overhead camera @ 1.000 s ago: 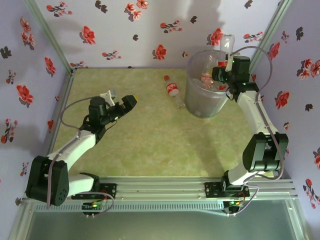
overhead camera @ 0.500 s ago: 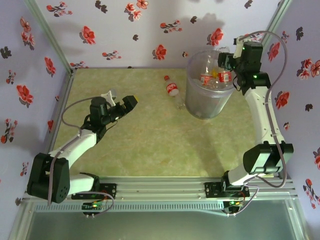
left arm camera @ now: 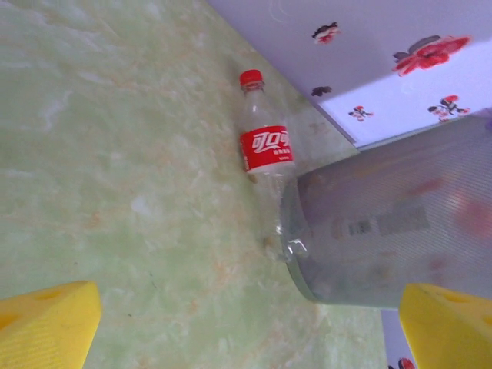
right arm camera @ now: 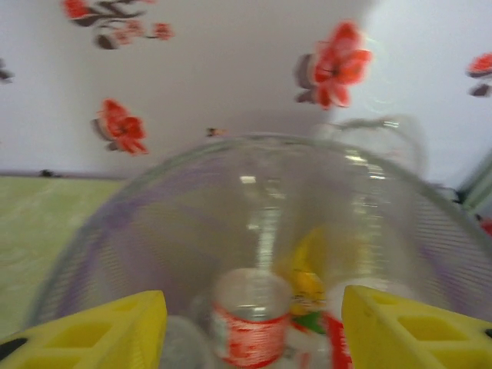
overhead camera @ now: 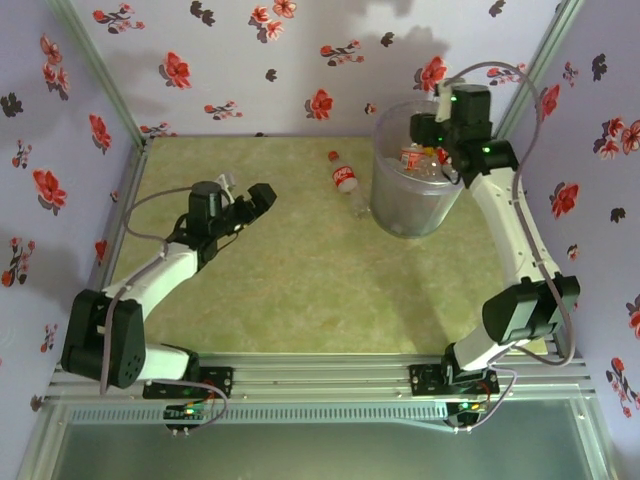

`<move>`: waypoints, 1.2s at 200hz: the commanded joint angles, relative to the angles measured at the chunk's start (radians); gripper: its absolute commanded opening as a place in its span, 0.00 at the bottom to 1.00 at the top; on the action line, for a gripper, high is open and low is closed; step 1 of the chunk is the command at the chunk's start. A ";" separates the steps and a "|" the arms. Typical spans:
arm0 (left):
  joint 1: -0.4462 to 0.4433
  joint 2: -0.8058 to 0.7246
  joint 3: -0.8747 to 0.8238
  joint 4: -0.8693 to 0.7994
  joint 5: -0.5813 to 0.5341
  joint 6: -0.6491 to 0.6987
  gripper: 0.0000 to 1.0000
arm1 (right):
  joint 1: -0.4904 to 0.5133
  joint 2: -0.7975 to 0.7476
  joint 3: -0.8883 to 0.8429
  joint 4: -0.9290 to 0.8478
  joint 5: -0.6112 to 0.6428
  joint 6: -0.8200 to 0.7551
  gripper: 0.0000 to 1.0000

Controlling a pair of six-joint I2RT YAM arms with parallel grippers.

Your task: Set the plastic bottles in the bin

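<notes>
- Your right end effector (overhead camera: 430, 132) hangs over the bin (overhead camera: 398, 205) with its fingers (right arm camera: 92, 330) apart and nothing between them. A second ago a clear bottle stood up beside it above the rim, so judge that one as dropped in.
- Your left end effector (overhead camera: 262, 197) is spread wide and empty, and it has crept a little toward the bin since then.
- One red-capped bottle (overhead camera: 345, 180) lies on the surface (overhead camera: 280, 290), just left of the bin. It looks like the only one left to fetch.
- The right wrist view looks down into the bin, where a red-labelled bottle (right arm camera: 250, 334) and a yellow bottle (right arm camera: 306, 280) sit among others. The overhead view gives these as small blurs.
- The left wrist view shows the red-capped bottle's cap pointing toward the back wall (left arm camera: 361, 31) and its base at the bin's foot. You cannot tell whether the base touches the bin.
</notes>
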 commanded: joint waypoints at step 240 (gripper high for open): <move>0.026 -0.177 -0.151 -0.106 -0.060 -0.025 1.00 | 0.397 0.798 0.474 -0.155 0.452 -0.022 0.84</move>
